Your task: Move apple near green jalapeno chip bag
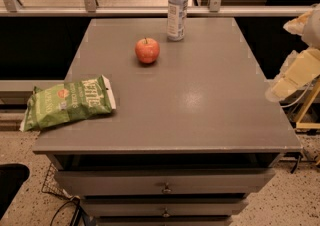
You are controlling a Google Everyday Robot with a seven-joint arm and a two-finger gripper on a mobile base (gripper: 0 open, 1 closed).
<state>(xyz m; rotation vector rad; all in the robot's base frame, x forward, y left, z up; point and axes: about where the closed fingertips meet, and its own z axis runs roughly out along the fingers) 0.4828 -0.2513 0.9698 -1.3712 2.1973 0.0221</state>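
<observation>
I am holding my gripper [292,77] off the right edge of the bench [200,100], well apart from everything, and it is wide open. The apple [147,50] is sitting upright at the far middle, just near-left of the water bottle [177,9]. The green jalapeno chip bag [67,102] is lying flat at the near left, overhanging the edge, and its white lettering is seemingly reading "Kettle"; the bottle's label is giving me nothing readable.
</observation>
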